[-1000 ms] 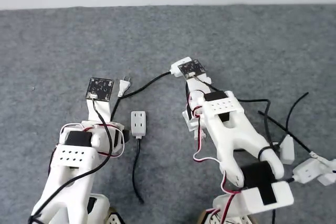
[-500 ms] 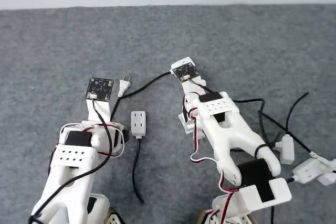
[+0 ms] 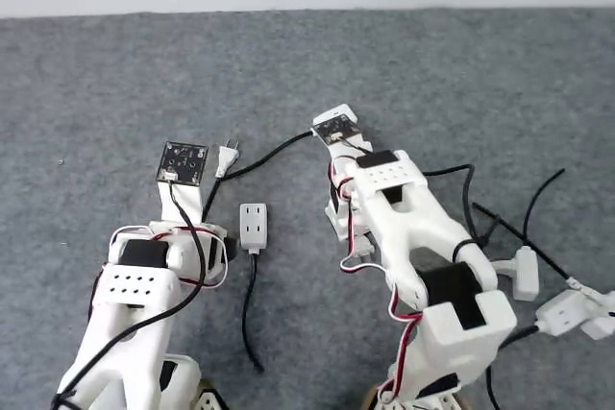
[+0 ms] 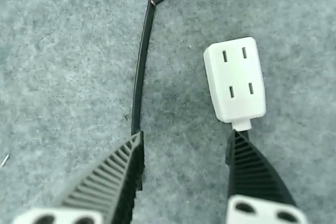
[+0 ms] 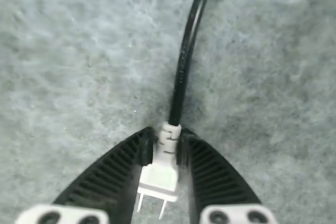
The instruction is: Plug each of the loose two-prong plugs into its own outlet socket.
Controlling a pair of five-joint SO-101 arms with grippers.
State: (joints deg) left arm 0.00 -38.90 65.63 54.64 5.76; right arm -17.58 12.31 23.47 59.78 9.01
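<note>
A white outlet block (image 3: 253, 224) with two pairs of slots lies flat between the arms, also seen as the outlet block (image 4: 234, 80) in the left wrist view. My left gripper (image 4: 185, 137) hovers open just short of it, one finger near the block's cord end and the other beside a black cord (image 4: 140, 72). A loose white two-prong plug (image 3: 228, 156) lies beyond the block. My right gripper (image 5: 166, 135) is shut on a second white plug (image 5: 160, 174), prongs pointing back toward the wrist, its black cord (image 5: 184, 61) running away over the carpet. From above, that right gripper (image 3: 328, 128) sits mid-table.
Grey carpet covers the table. The outlet's black cord (image 3: 250, 304) trails toward the near edge. At the right lie more white plug pieces (image 3: 526, 274) and tangled black cables (image 3: 524, 223). A pale wall borders the far side.
The right arm has swung leftward, and its gripper with the plug has shifted slightly left. The left arm, outlet block and loose plug have not moved.
</note>
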